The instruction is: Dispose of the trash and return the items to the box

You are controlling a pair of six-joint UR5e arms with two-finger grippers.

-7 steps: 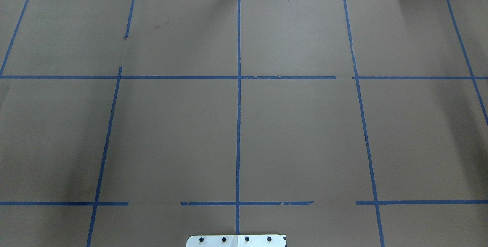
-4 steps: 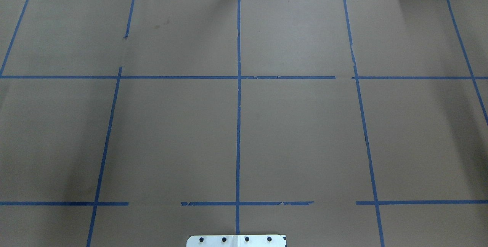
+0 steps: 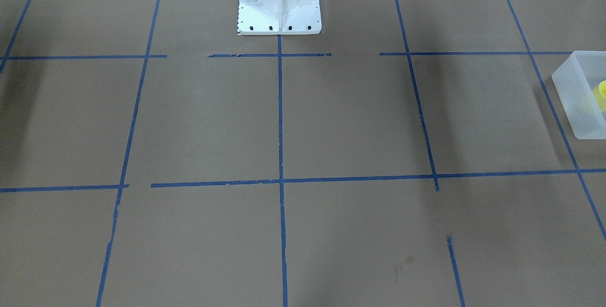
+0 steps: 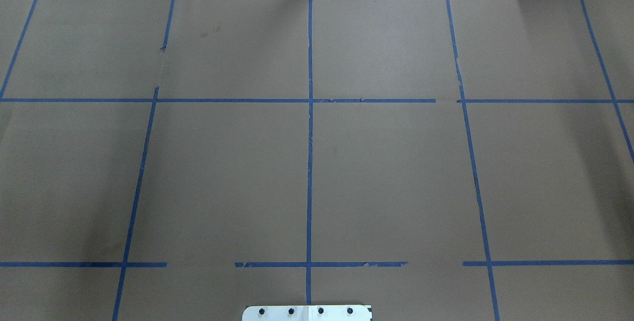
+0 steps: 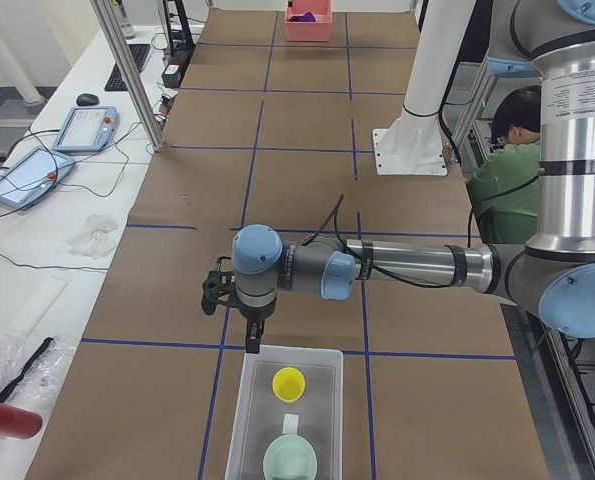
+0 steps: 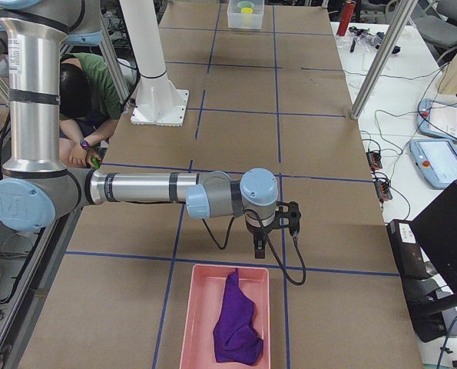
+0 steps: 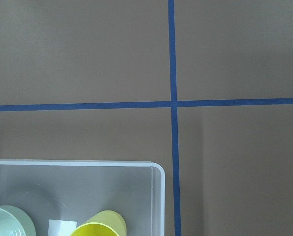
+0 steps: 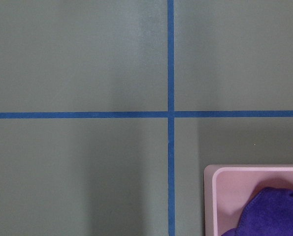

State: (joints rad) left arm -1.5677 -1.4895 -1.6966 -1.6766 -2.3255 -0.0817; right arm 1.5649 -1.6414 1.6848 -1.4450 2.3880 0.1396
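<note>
small yellow plastic cup (image 5: pixel 289 383) and pale mint-green round bowl (image 5: pixel 290 462) inside translucent frosted-white rectangular bin (image 5: pixel 322 420)
bin at bottom centre of left side view; left gripper (image 5: pixel 252 338) hangs just by its far rim, right gripper (image 6: pixel 259 247) near pink rectangular tray (image 6: pixel 200 307); claw opening of both: cannot tell.

Brown-papered table (image 4: pixel 391 172), blue tape grid (image 4: pixel 310 162), box (image 3: pixel 568 98), pink tray (image 6: pixel 201 323)
</note>
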